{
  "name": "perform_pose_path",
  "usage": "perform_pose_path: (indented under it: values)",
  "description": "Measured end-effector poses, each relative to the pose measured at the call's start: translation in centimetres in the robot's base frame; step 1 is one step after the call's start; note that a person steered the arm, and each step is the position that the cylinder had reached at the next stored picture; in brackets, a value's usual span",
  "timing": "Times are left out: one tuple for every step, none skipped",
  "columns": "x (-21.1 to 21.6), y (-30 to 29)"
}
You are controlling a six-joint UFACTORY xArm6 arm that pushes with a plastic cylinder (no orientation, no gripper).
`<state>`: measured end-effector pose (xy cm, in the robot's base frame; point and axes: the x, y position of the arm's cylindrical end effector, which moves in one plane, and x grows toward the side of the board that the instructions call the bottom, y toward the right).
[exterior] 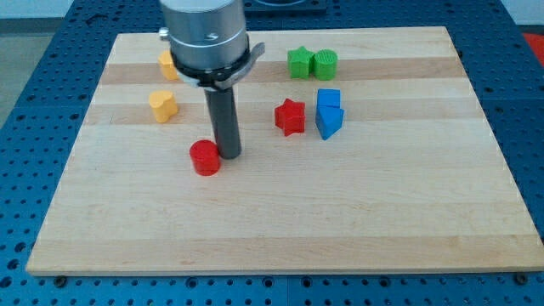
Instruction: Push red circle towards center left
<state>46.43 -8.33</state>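
The red circle (204, 158) lies on the wooden board (280, 212), left of the middle. My tip (230, 155) stands on the board right at the red circle's right side, touching it or nearly so. The dark rod rises from there to the grey arm head (205, 34) at the view's top.
A red star (290, 116) lies right of my tip. A blue cube (329, 99) and a blue wedge-like block (329, 121) sit beside the star. A green star (299, 62) and green cylinder (325, 64) sit at the top. Two yellow blocks (162, 105) (167, 64) lie upper left.
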Motion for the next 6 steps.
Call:
perform_pose_path:
  values:
    - [0.7,0.9]
    - [1.6,2.7]
    - [2.1,2.2]
    - [2.6,1.6]
    - [3.6,-0.1]
    - [3.6,-2.4]
